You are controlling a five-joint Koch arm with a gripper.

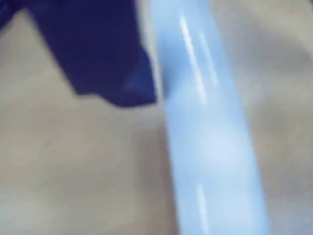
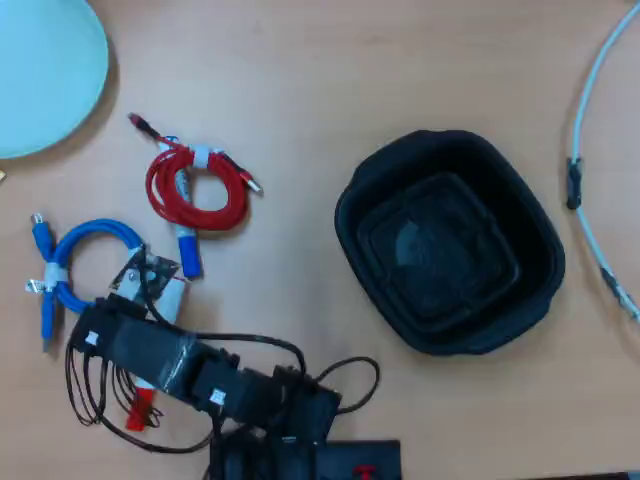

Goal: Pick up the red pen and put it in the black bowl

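Note:
In the overhead view the black bowl (image 2: 450, 240) stands empty, right of centre. The arm lies along the bottom left, and its gripper (image 2: 150, 275) sits low over the table between the two cable coils. A blue-capped white marker (image 2: 187, 250) pokes out beside the gripper's tip. A small red end (image 2: 140, 410), seemingly the red pen's, shows under the arm's wires, with the rest hidden. The wrist view is blurred. It shows a pale barrel (image 1: 210, 127) very close, with a dark blue shape (image 1: 98, 58) to its left. How the jaws stand is not visible.
A coiled red cable (image 2: 195, 185) and a coiled blue cable (image 2: 70, 270) lie beside the gripper. A pale turquoise plate (image 2: 40, 70) fills the top left corner. A white cable (image 2: 590, 150) runs down the right edge. Bare wood lies between the gripper and the bowl.

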